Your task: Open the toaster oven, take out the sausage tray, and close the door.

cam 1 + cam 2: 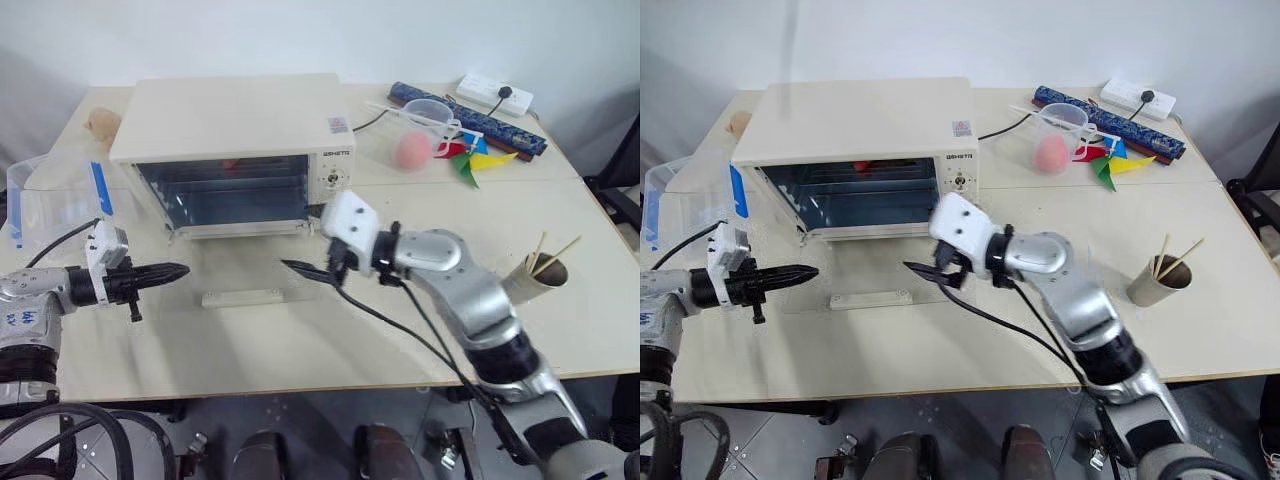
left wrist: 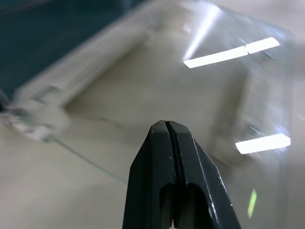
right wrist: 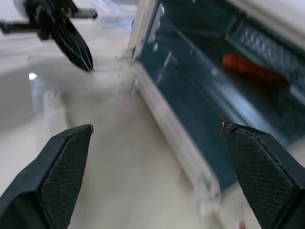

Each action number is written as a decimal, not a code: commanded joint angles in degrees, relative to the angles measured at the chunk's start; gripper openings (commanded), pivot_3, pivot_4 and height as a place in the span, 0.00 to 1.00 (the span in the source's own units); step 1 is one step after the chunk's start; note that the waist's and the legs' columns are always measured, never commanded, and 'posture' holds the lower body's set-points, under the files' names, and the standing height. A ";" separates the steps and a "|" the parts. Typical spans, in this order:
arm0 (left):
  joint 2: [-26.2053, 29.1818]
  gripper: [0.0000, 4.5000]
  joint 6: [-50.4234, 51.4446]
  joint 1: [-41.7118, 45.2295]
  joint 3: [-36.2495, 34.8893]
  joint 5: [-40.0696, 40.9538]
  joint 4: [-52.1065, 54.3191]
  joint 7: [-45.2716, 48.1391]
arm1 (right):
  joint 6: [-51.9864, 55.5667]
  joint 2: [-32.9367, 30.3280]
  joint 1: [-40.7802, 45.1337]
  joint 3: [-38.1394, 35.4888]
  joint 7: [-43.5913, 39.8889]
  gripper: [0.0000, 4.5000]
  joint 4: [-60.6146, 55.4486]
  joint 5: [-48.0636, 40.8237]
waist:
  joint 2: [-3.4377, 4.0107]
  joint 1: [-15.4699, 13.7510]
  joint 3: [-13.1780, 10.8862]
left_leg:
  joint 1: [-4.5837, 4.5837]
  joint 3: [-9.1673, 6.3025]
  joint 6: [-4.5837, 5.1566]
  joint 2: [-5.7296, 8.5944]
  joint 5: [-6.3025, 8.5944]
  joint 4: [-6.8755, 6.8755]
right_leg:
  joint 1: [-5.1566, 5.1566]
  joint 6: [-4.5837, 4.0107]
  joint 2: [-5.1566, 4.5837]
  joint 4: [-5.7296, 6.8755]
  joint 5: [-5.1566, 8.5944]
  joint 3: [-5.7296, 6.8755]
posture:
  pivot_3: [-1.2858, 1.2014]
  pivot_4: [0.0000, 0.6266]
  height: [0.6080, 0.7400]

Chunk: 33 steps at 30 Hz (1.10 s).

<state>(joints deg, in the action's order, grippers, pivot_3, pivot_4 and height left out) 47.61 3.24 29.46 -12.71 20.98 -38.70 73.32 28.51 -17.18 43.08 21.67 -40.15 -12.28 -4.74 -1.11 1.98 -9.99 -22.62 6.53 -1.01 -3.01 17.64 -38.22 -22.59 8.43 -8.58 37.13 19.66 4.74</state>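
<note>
The cream-white toaster oven [image 1: 235, 115] stands at the back of the table. Its glass door [image 1: 240, 262] lies folded down flat in front, the bar handle [image 1: 242, 297] nearest me. Inside, the right wrist view shows the sausage tray [image 3: 267, 43] on a rack with a red sausage [image 3: 252, 69]. My left gripper [image 1: 175, 271] is shut and empty, level, its tip at the door's left edge. My right gripper [image 1: 308, 271] is open and empty, hovering over the door's right side and pointing left toward the oven mouth.
A clear plastic box with blue clasps [image 1: 50, 200] sits left of the oven. Right of it are a measuring cup [image 1: 428, 125] holding something pink, a pinwheel [image 1: 478, 160] and a power strip [image 1: 495, 93]. A metal cup with sticks [image 1: 535, 275] stands at the right.
</note>
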 commanded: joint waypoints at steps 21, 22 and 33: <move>-15.41 1.00 14.00 -33.54 -27.77 30.88 44.79 -17.35 | -21.01 18.61 23.42 9.39 25.43 1.00 45.38 29.29 | -0.05 3.13 0.03 | 0.12 -0.75 -0.06 -0.08 0.03 0.14 | -0.01 -0.01 -0.07 0.32 0.00 0.06 | 0.52 0.24 1.00; -15.59 1.00 13.93 -33.86 -28.38 31.32 45.13 -18.01 | -22.11 19.39 24.65 9.49 26.37 1.00 48.00 29.84 | -0.05 3.00 0.03 | 0.12 -0.77 -0.06 -0.06 0.03 0.14 | 0.01 -0.01 -0.07 0.33 0.00 0.06 | 0.52 0.24 1.00; -15.23 1.00 13.16 -33.77 -28.87 31.34 45.62 -20.81 | -28.77 24.83 34.19 11.06 36.07 0.49 68.51 36.08 | -0.04 3.37 0.02 | 0.11 -0.78 -0.09 -0.06 0.05 0.18 | 0.01 -0.02 -0.05 0.31 0.00 0.05 | 0.52 0.24 1.00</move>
<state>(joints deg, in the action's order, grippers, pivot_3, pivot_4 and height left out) 31.93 17.22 -4.60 -40.43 51.31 4.93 52.75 1.02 6.82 74.98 32.82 -6.14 55.67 30.11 -1.14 5.35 -9.97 -22.51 5.74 -1.10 -3.07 17.69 -38.04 -22.58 8.41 -8.63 37.43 19.66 4.80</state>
